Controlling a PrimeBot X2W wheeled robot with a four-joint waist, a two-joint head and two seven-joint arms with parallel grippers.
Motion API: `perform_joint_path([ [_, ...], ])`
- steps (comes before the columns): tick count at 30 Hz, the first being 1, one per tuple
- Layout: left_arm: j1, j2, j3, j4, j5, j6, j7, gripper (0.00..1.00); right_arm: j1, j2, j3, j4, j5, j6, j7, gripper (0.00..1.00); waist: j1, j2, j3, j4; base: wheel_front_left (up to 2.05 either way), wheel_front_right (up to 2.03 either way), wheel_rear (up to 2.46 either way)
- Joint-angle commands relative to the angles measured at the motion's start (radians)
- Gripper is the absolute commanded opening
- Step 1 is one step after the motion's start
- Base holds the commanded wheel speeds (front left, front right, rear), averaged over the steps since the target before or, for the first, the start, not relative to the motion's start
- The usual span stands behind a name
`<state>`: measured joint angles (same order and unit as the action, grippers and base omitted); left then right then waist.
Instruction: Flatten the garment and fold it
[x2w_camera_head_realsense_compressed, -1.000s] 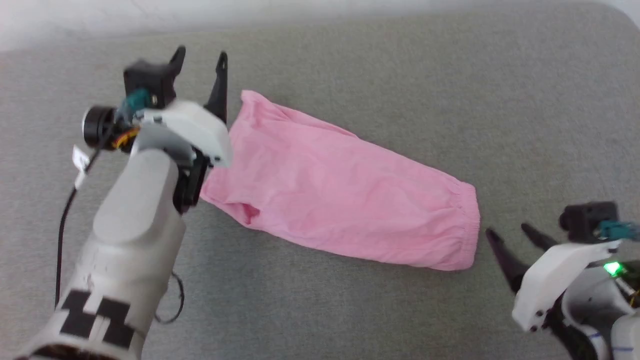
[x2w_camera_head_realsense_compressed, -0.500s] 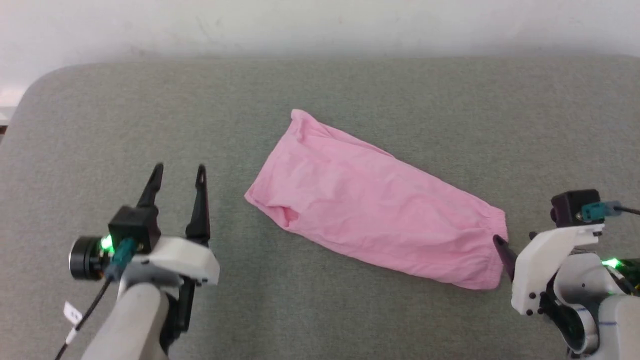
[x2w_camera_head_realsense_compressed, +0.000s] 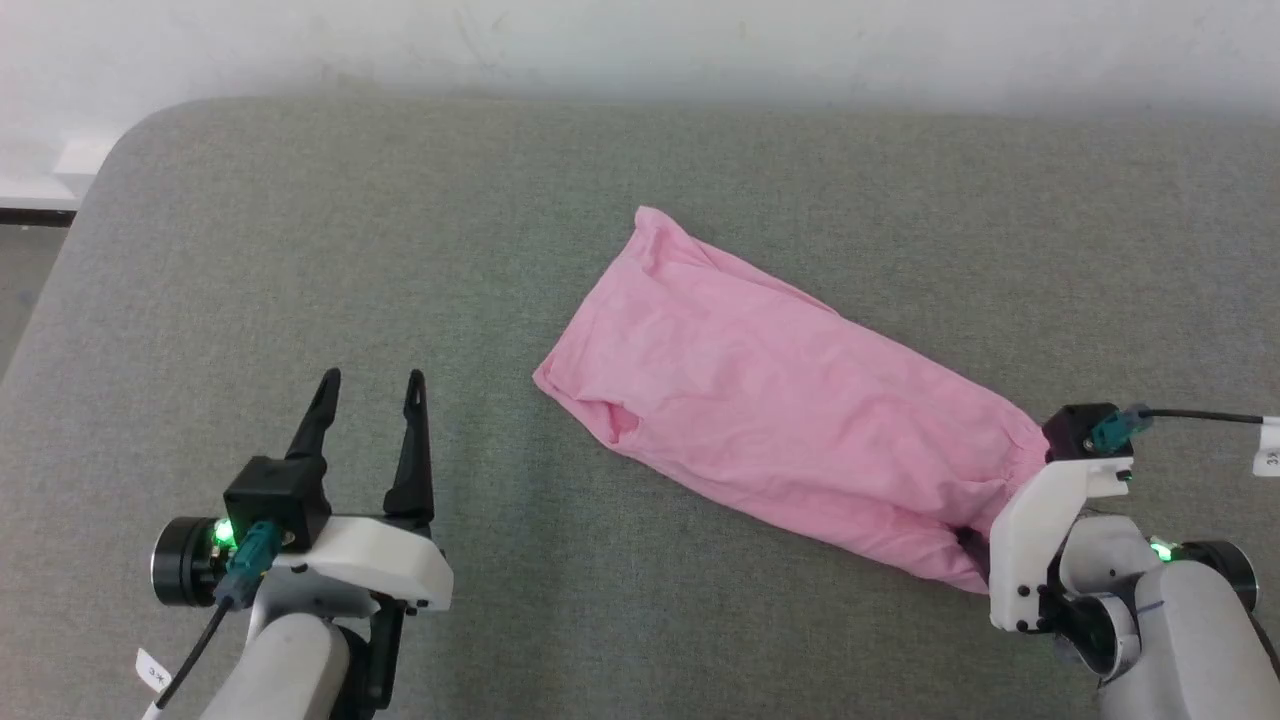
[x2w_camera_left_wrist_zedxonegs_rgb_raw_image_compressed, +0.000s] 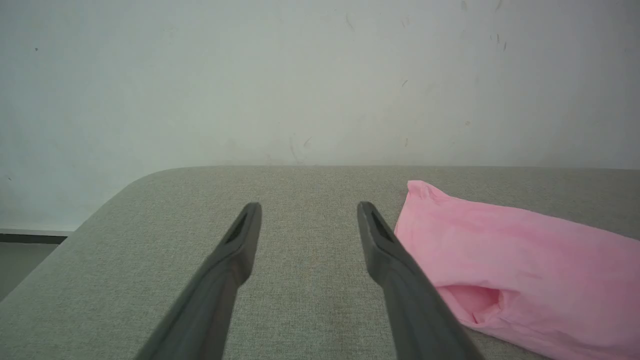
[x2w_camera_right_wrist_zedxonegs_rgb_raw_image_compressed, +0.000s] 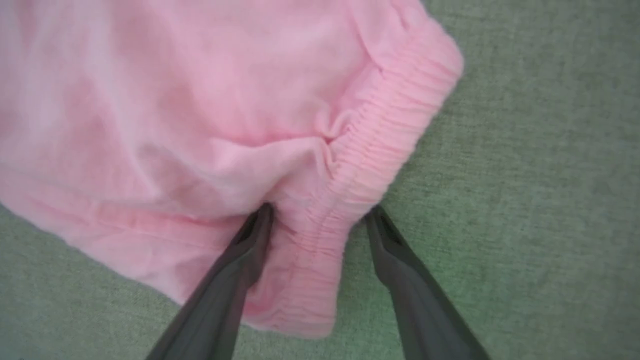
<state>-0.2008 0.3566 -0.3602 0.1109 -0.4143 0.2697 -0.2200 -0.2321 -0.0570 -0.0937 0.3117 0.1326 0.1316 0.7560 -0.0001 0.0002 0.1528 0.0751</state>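
No wording can be read with certainty; the only marked surfaces are two small white cable tags.
A white tag (x2w_camera_head_realsense_compressed: 152, 672) hangs on the black cable (x2w_camera_head_realsense_compressed: 190, 645) at the near left, behind the left gripper (x2w_camera_head_realsense_compressed: 372, 378); it carries a few dark marks too small to make out. A second white tag (x2w_camera_head_realsense_compressed: 1268, 455) sits on the black cable (x2w_camera_head_realsense_compressed: 1200, 414) at the right edge, just beyond the right gripper (x2w_camera_right_wrist_zedxonegs_rgb_raw_image_compressed: 321, 212); its dark mark may be a digit, but the frame edge cuts it off.
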Motion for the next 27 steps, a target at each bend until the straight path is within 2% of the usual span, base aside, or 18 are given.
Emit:
perform_joint_path([
  [1, 0.017, 0.003, -0.002, -0.005, -0.002, 0.008, 0.001, 1.0, -0.002, 0.007, 0.009, 0.036, -0.003, -0.001, 0.001, 1.0, 0.0001, -0.0002, 0.001, 0.004, 0.0, 0.0, 0.0],
  [4, 0.016, 0.003, -0.007, -0.006, -0.004, 0.008, 0.003, 1.0, -0.011, 0.007, 0.025, 0.087, -0.022, -0.001, -0.004, 1.0, 0.0001, -0.0002, 0.0, 0.009, 0.0, 0.0, 0.0],
  [5, 0.017, 0.003, -0.008, -0.007, -0.005, 0.007, 0.004, 1.0, -0.012, 0.007, 0.032, 0.103, -0.03, -0.001, 0.001, 0.91, 0.0001, -0.0002, 0.0, 0.01, 0.0, 0.0, 0.0],
  [6, 0.017, 0.002, -0.009, -0.007, -0.006, 0.007, 0.005, 1.0, -0.015, 0.007, 0.036, 0.112, -0.03, -0.001, 0.001, 0.2, 0.0001, -0.0002, -0.001, 0.01, 0.0, 0.0, 0.0],
  [7, 0.017, 0.002, -0.01, -0.007, -0.008, 0.006, 0.008, 1.0, -0.018, 0.007, 0.04, 0.118, -0.032, -0.001, -0.003, 0.0, 0.0001, -0.0002, -0.002, 0.009, 0.0, 0.0, 0.0],
  [12, -0.022, -0.01, -0.022, -0.008, -0.031, -0.009, 0.06, 1.0, -0.033, 0.007, 0.047, 0.115, -0.035, -0.001, -0.017, 0.0, 0.0001, -0.0002, 0.003, 0.003, 0.0, 0.0, 0.0],
  [17, -0.156, -0.052, -0.054, 0.042, -0.08, -0.049, 0.204, 1.0, -0.042, 0.006, 0.054, 0.077, -0.018, -0.001, -0.032, 0.0, 0.0001, -0.0002, 0.018, -0.004, 0.0, 0.0, 0.0],
  [23, -0.343, -0.1, -0.119, 0.245, -0.148, -0.096, 0.514, 1.0, -0.049, 0.004, 0.102, 0.028, 0.027, -0.001, -0.038, 0.0, 0.0001, -0.0002, 0.041, -0.037, 0.0, 0.0, 0.0],
  [27, -0.431, -0.096, -0.155, 0.379, -0.158, -0.084, 0.727, 1.0, -0.05, -0.002, 0.131, 0.006, 0.05, -0.001, -0.035, 0.0, 0.0001, -0.0002, 0.054, -0.064, 0.0, 0.0, 0.0],
])
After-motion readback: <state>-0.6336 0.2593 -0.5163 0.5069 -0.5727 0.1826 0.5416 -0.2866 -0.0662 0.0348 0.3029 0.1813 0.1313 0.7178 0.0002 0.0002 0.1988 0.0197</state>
